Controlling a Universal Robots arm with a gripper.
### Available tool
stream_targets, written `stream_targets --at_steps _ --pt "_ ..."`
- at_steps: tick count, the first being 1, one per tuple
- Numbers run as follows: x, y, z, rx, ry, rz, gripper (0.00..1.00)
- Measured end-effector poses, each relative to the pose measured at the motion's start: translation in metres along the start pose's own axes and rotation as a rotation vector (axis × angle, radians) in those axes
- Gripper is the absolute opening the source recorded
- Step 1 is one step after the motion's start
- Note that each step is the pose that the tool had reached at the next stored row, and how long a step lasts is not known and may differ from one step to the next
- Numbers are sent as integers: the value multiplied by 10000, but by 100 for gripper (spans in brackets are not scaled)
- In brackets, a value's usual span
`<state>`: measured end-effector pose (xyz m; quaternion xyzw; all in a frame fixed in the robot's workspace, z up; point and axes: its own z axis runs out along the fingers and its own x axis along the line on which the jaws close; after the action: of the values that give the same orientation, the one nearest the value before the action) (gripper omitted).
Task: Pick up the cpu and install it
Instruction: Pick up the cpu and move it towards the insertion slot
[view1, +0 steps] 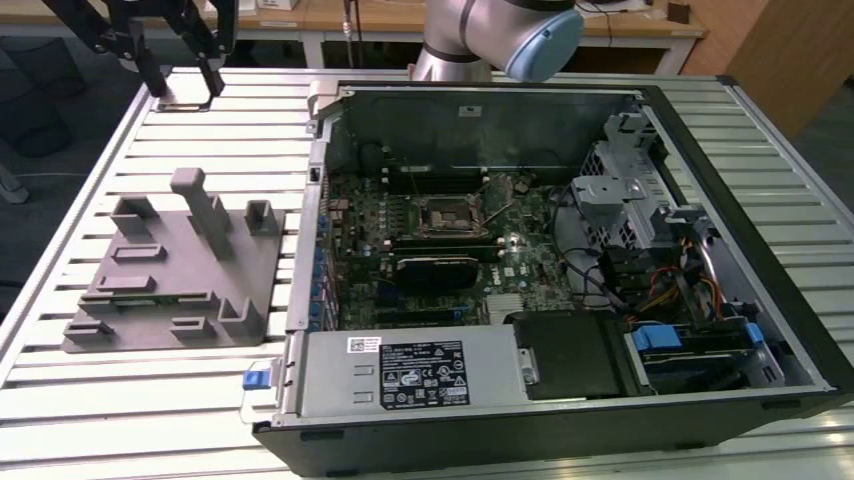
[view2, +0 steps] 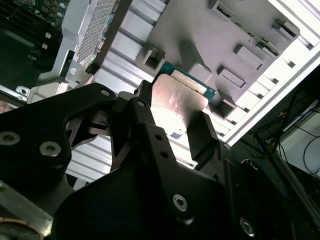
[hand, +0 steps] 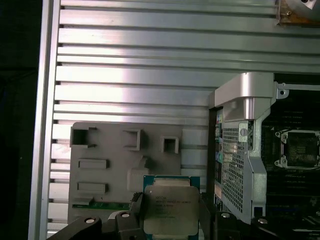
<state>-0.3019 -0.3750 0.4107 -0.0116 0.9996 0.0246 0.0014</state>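
The cpu (hand: 170, 209), a flat square chip with a pale metal top and a green edge, hangs between my gripper's (hand: 170, 216) black fingers (hand: 136, 212), which are shut on two opposite sides of it. In the second wrist view the cpu (view2: 176, 100) shows from another angle, clamped in the gripper (view2: 172, 122). It is held well above the grey plastic tray (hand: 105, 145), near the tray's side facing the computer case. The motherboard's open square socket (hand: 299, 148) lies inside the case; in the exterior view the socket (view1: 447, 213) sits mid-board.
The open computer case (view1: 747, 130) takes up the exterior view's right half of the slatted metal table (view1: 160, 410). The grey tray (view1: 147, 310) with upright posts stands on the exterior view's left. The arm (view1: 507, 35) rises at the back. My black gripper (view1: 174, 40) is at the back left.
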Motion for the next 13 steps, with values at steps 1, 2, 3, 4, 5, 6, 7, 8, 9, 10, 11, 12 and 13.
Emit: stream_targets --at_steps 1,2,3,4,5,6,7,8,9,10,11,12,13 --pt "-15 0 0 0 0 0 53" --pt "-30 0 1 -1 -1 1 53" --pt "-45 0 1 -1 0 0 53" --pt "-60 -1 1 -1 -1 0 53" --pt "-74 0 0 0 0 0 53" --pt "-89 -1 1 0 0 0 53" --pt "-104 -1 1 -1 0 0 53" --pt "-119 -1 1 -1 -1 0 53" --pt "-134 -1 1 0 0 0 53" --pt "-149 -1 1 0 0 0 53" --pt "-164 -1 1 0 0 -1 53" --pt "-178 -2 1 0 0 -1 53" --pt "-193 -2 1 0 0 0 53"
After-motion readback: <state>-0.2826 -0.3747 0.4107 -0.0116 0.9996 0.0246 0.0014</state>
